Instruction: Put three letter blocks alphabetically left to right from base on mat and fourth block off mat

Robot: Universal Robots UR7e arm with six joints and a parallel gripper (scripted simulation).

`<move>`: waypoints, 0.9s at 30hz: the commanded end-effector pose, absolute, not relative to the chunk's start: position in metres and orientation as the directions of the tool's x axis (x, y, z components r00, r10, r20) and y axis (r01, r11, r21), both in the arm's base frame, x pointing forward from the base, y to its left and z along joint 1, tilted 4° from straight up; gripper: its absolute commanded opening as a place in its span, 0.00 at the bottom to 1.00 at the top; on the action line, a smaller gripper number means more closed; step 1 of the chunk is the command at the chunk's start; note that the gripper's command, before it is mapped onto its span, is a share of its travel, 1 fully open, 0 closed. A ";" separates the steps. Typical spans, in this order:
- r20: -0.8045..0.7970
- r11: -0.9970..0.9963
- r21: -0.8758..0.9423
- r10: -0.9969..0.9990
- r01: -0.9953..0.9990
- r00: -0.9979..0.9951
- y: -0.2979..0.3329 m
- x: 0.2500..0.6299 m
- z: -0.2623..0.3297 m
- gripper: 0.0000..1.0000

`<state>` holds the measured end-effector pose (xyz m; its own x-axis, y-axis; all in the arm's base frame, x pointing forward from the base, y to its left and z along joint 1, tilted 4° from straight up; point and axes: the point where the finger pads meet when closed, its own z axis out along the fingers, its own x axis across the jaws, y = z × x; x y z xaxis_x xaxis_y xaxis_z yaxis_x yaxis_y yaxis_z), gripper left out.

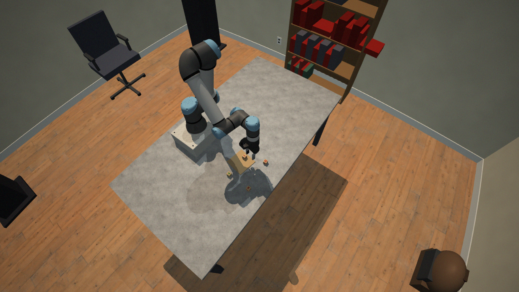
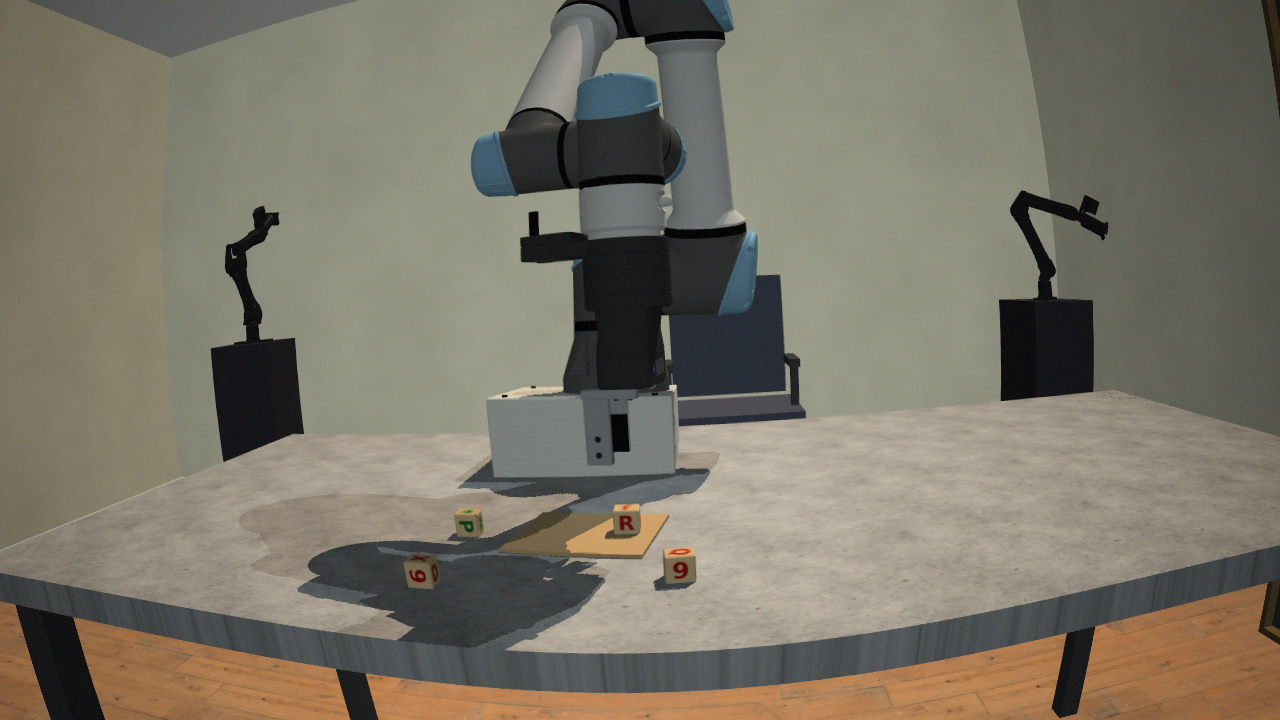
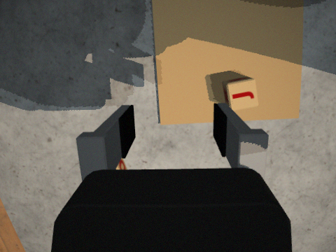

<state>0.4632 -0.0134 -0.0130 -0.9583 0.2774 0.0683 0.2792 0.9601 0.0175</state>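
A tan mat (image 2: 586, 535) lies flat on the grey table. One wooden block (image 2: 626, 519) sits on the mat's right part; it shows a red R on its side and a red mark on top in the wrist view (image 3: 242, 94). A block with a green P on its side (image 2: 468, 522) stands on the table left of the mat. Two blocks with a red 9 on the side stand on the table, one at the front left (image 2: 420, 571), one at the front right of the mat (image 2: 679, 565). My gripper (image 2: 610, 443) (image 3: 173, 120) hangs open and empty above the mat's near edge.
The robot's white base block (image 2: 580, 432) stands behind the mat. The arm's dark shadow covers the table left of and in front of the mat. The table's front edge runs close to the two 9 blocks.
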 end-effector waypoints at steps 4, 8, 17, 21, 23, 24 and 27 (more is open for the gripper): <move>0.061 0.996 0.031 0.076 0.078 -0.995 -0.011 0.475 -0.014 1.00; 0.058 0.999 0.037 -0.012 -0.010 -0.998 -0.010 0.480 -0.014 1.00; 0.051 0.980 0.047 -0.197 -0.194 -0.979 -0.007 0.490 -0.015 1.00; 0.046 0.959 0.051 -0.282 -0.280 -0.958 -0.006 0.495 -0.016 1.00; 0.044 0.945 0.053 -0.324 -0.322 -0.945 -0.005 0.497 -0.016 1.00; 0.043 0.938 0.054 -0.345 -0.342 -0.938 -0.004 0.498 -0.016 1.00; 0.040 0.922 0.056 -0.386 -0.384 -0.922 -0.003 0.500 -0.016 1.00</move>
